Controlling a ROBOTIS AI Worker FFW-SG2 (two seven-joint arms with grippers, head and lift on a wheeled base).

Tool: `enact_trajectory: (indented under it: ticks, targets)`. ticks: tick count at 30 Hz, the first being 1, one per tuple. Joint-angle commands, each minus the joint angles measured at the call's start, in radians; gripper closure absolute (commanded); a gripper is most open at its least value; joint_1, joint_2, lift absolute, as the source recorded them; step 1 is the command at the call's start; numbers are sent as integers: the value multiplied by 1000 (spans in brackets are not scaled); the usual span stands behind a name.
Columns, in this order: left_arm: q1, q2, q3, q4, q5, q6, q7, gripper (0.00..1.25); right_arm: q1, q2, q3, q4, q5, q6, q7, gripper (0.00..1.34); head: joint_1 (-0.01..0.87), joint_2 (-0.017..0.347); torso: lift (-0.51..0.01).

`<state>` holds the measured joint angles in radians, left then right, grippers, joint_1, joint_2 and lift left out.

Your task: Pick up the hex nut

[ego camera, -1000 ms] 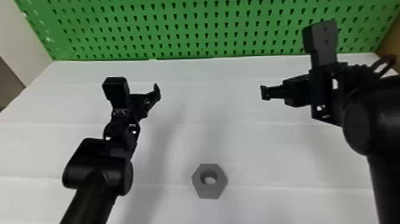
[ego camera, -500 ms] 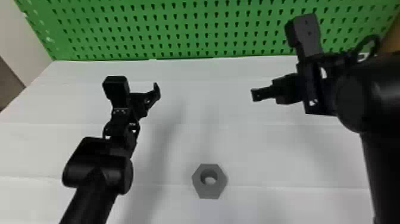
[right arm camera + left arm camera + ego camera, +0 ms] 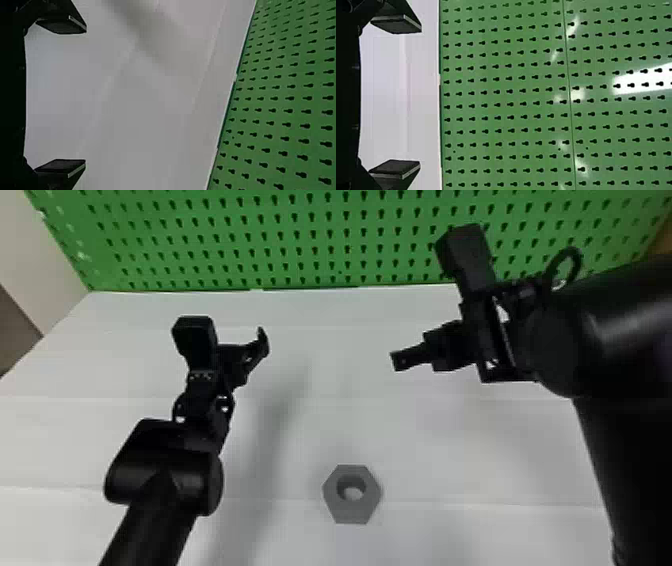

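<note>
Head view: grey hexagonal nut [image 3: 353, 512] flat on white bench [image 3: 450, 535], between six and seven o'clock from black two-fingered right hand [image 3: 85, 96], judged nearer than black two-fingered left hand [image 3: 420, 96]. Both hands' fingers apart.

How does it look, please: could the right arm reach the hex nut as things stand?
Probably yes: the right gripper is open, and nothing covers the hex nut or stands between them, though it would need to come nearer the robot.
</note>
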<state>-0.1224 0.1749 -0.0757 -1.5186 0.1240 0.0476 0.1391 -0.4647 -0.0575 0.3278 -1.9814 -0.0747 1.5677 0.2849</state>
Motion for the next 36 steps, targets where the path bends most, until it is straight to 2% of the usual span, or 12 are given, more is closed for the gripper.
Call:
enact_trajectory:
  ticks: [1, 10, 17, 25, 36]
  targets:
    - [0, 0, 5, 0, -6, 0, -1, 87, -18, -4, 17, 47, -56, 4, 0, 114, 785, 149, -83]
    - [-3, 2, 10, 0, -20, 0, -1, 87, -60, -18, 73, 110, -137, 4, -1, 114, 785, 149, -83]
    - [-6, 2, 10, 0, -26, 0, -1, 87, -81, -42, 102, 159, -235, 4, -1, 114, 785, 149, -83]
    - [-11, 2, 14, 0, -37, 0, -1, 87, -114, -68, 175, 196, -280, 4, -1, 114, 785, 149, -83]
    - [-17, 3, 14, 9, -43, 0, -1, 87, -140, -93, 220, 242, -338, 4, -1, 114, 785, 149, -83]
